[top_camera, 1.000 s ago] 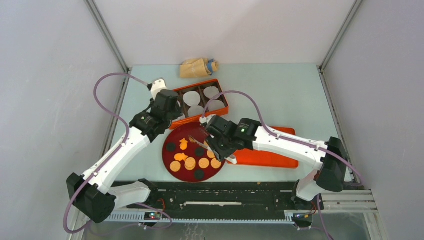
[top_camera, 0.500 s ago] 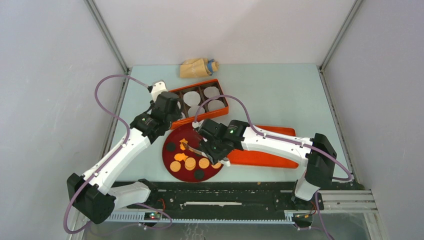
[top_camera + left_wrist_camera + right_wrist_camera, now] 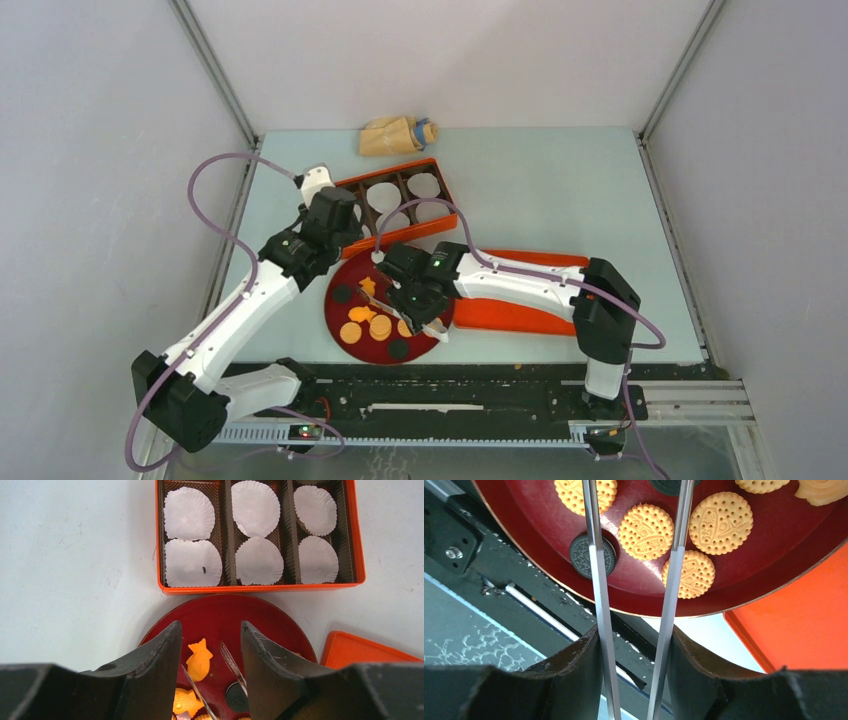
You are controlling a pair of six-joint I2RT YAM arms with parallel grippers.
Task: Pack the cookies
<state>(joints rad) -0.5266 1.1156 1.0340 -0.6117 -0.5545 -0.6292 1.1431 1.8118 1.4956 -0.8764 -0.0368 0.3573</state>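
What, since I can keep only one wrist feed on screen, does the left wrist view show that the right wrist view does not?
Only the left wrist view: the orange box with six white liners, all without cookies, a fish cookie shown whole, and bare table. Only the right wrist view: round tan cookies with stamped faces, and the black base rail. Both: the red plate, the tweezers, a dark cookie in each, and the orange lid.
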